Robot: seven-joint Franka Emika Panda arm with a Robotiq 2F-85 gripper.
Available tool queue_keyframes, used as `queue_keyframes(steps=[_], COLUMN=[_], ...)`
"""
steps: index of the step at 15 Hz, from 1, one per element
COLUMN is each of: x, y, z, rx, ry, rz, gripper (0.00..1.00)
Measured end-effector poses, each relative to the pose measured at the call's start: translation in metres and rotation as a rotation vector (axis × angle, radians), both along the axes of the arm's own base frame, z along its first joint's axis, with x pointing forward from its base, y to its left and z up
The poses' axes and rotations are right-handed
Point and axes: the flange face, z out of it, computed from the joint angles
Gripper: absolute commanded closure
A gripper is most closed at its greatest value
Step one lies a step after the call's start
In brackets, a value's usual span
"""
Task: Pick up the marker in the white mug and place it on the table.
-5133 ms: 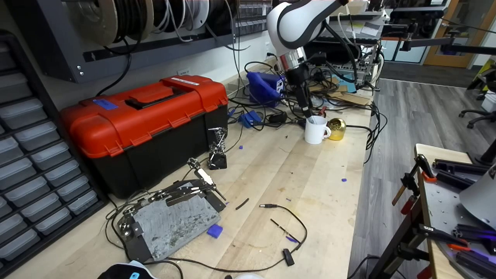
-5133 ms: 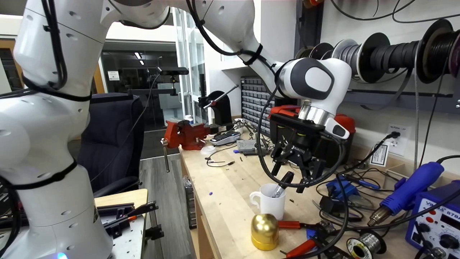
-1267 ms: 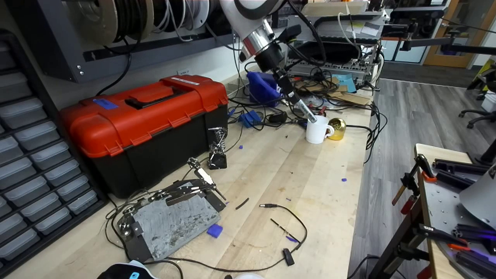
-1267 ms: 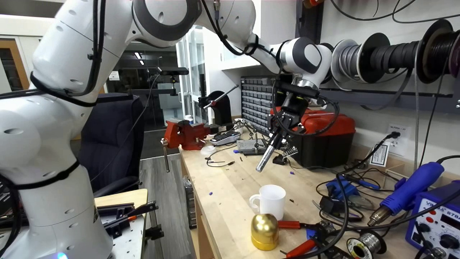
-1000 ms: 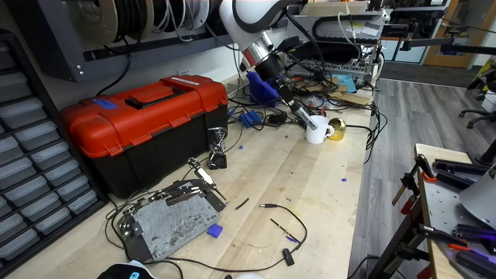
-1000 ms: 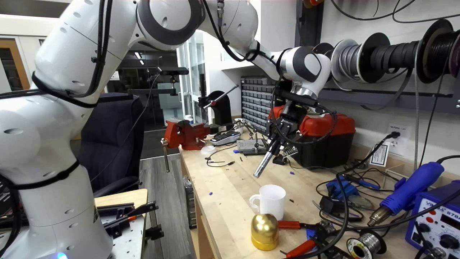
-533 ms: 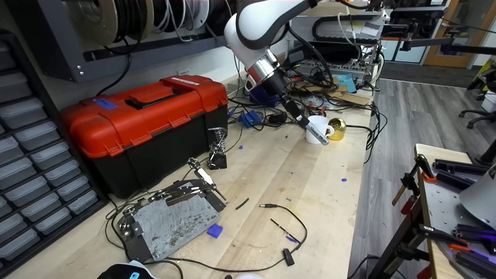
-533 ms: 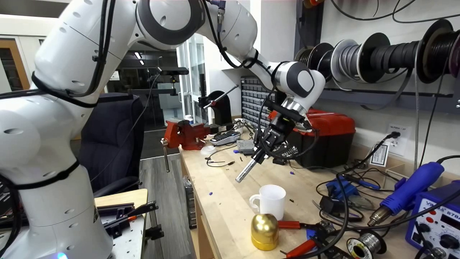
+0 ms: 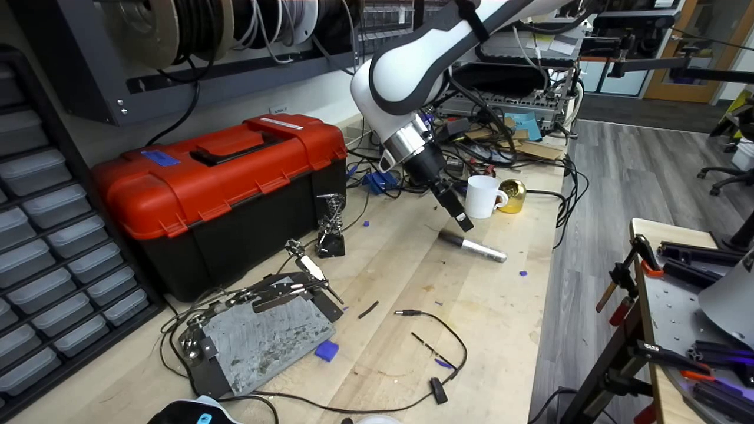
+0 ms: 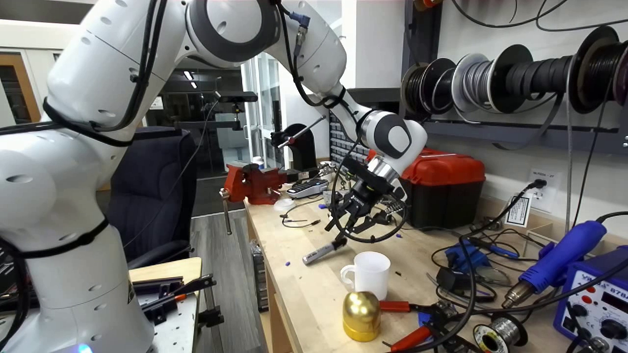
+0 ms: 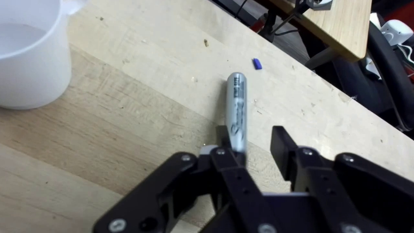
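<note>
Showing just below gripper (image 11: 251,139), fingers (image 11: 283,150) parted: marker (image 11: 236,106), grey end outward.

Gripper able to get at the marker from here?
Likely yes: the gripper hangs open just above the marker, and the white mug stands apart, off to one side; a slight realignment may help.

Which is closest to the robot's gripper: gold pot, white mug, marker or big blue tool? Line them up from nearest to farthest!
From the gripper, seen in an exterior view:
1. Marker: just below it, toward the left.
2. White mug: lower, right of the marker.
3. Gold pot: in front of the mug.
4. Big blue tool: far over on the right.
</note>
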Motion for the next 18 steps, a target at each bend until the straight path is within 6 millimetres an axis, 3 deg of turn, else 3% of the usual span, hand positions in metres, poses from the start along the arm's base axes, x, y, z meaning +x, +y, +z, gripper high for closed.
queue_keyframes(steps=[5,9,14,18], x=[-0.01,-0.019,-0.041,-0.06], y=[0.006,-0.011,-0.044,-0.05], z=[-0.016,-0.007,0.027,0.049], rx=[0.001,0.032,0.055,0.049], ry=[-0.045,-0.144,-0.297,-0.352], rz=[-0.029,-0.127,-0.274,-0.295], gripper=[0.02,0.0,0.0,0.0])
